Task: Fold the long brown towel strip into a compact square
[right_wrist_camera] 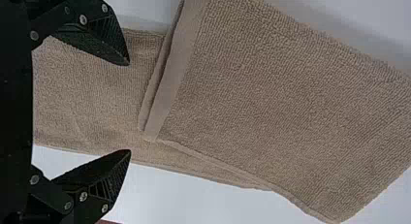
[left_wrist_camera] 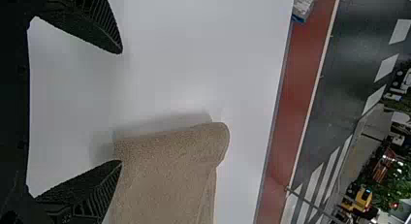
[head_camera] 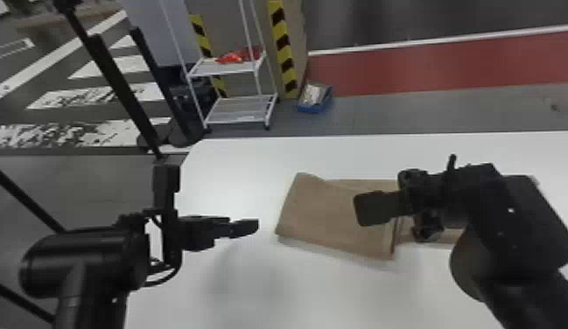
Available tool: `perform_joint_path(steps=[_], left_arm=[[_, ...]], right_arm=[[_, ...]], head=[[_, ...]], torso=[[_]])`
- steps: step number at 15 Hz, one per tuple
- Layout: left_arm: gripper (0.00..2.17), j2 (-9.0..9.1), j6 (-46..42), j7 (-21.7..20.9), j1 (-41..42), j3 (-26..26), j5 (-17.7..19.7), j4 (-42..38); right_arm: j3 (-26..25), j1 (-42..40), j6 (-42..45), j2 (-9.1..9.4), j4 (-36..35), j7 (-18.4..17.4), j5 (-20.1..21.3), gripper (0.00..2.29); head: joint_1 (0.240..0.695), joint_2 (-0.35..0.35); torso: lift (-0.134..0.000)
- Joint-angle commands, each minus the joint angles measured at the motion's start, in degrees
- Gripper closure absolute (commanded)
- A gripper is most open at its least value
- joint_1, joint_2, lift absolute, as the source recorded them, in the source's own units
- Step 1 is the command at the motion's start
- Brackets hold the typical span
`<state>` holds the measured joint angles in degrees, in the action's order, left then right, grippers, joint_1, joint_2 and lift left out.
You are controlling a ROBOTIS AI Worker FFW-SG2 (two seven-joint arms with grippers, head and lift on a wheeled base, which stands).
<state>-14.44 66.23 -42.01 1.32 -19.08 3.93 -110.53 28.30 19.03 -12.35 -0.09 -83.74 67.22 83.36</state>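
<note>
Head view: right gripper (head_camera: 396, 218) covers part of towel (head_camera: 326, 214), right of centre. Left arm (head_camera: 92, 262) cropped at bottom edge. Contents of blue bin (head_camera: 314, 107), upper centre, too small to tell. Left wrist view: towel cropped at bottom. Right wrist view: towel cropped at top and right.

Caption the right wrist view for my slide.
Open right claw above a partly folded brown towel, its hemmed end lying across the strip beneath.
</note>
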Motion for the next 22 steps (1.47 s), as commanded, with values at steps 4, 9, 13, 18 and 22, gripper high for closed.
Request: perform_joint_path(steps=[4, 9, 13, 18, 22], left_arm=[[0.08, -0.07, 0.0, 0.1, 0.0, 0.1, 0.0, 0.4], [0.08, 0.11, -0.2, 0.1, 0.0, 0.1, 0.0, 0.8], [0.08, 0.29, -0.2, 0.0, 0.1, 0.1, -0.1, 1.0], [0.09, 0.46, -0.2, 0.0, 0.2, 0.0, -0.1, 1.0], [0.09, 0.55, -0.2, 0.0, 0.4, 0.1, -0.2, 1.0]], right_arm=[[0.2, 0.8, 1.7, 0.14, 1.3, -1.3, -2.1, 0.35], [0.2, 0.8, 1.7, 0.14, 1.1, -1.5, -4.0, 0.41], [0.2, 0.8, 1.7, 0.14, 1.3, -1.0, -4.3, 0.70], [0.0, 0.8, 1.5, 0.14, 0.8, -0.7, -5.1, 0.97], [0.0, 0.7, 1.5, 0.14, 0.6, -0.7, -5.5, 1.11]], head=[[0.695, 0.312], [0.695, 0.322], [0.695, 0.323], [0.695, 0.324], [0.695, 0.326]], torso=[[-0.125], [-0.125], [-0.125], [-0.125], [-0.125]])
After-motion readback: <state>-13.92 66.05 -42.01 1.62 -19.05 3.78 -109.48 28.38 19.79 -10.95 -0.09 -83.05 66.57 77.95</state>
